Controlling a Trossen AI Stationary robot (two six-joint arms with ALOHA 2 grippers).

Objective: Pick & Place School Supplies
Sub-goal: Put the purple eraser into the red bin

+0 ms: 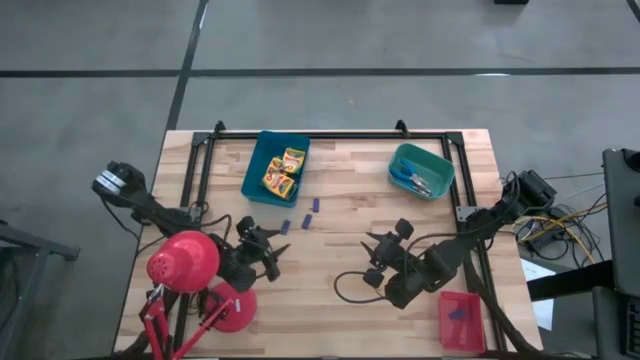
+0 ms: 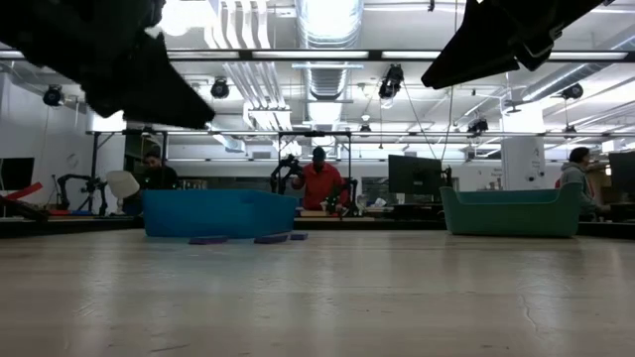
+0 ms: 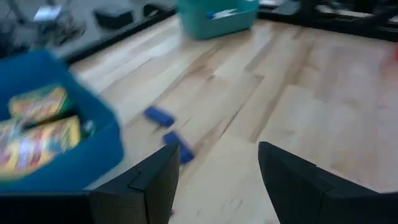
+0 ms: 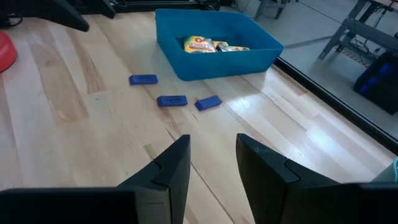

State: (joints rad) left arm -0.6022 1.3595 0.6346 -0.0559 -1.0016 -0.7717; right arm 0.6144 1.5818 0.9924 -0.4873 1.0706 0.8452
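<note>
In the blue tray [image 1: 252,178] the crayon boxes [image 1: 283,172] already sit, with scissors [image 1: 413,180] in the teal tray [image 1: 440,160]. Three purple sticks [image 1: 303,216] lie loose on the table [image 1: 340,240]. The left gripper [image 1: 270,252] and right gripper [image 1: 376,256] hover with fingers apart, empty.

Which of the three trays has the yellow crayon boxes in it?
The blue tray, at the table's far side toward the left. The crayon boxes lie inside it. The teal tray holds scissors, and the red tray something small and dark.

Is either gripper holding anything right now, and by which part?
Nothing is held. The left gripper and right gripper both stand open and empty above the bare table.
</note>
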